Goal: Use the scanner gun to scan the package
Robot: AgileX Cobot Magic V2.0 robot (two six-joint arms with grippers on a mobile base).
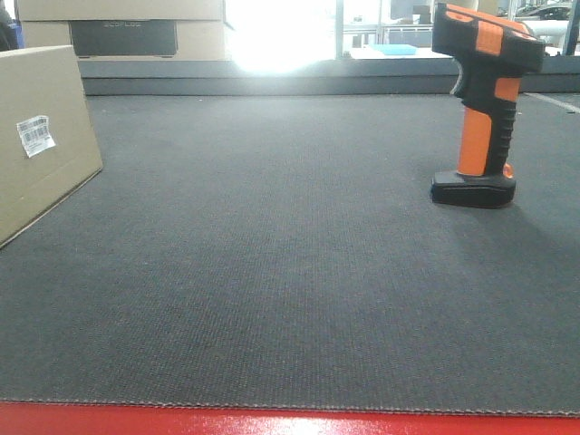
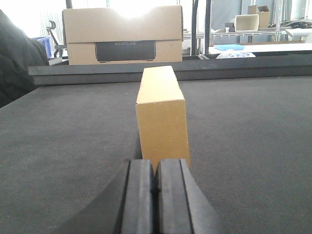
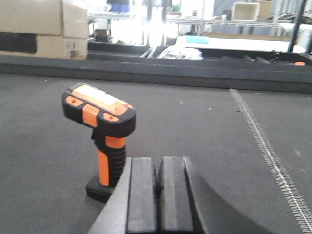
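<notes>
- On the dark grey mat (image 1: 272, 272) in the front view, the package (image 1: 41, 136) sits at the far left. It is a plain tan box with a small white barcode label (image 1: 35, 135) on its side. The scanner gun (image 1: 485, 100) stands upright on its flat black foot at the right, well apart from the box. A red edge (image 1: 272, 421) runs along the bottom. A wider carton (image 1: 122, 27) with a dark band sits far behind.
- From the left wrist view, the left gripper (image 2: 156, 195) has its two black pads pressed together with nothing between them. The package (image 2: 161, 117) stands just in front of it, narrow end facing the camera. I cannot tell if they touch.
- From the right wrist view, the right gripper (image 3: 158, 195) also has its pads together and holds nothing. The scanner gun (image 3: 100, 126) stands just ahead, a little to the left.
</notes>
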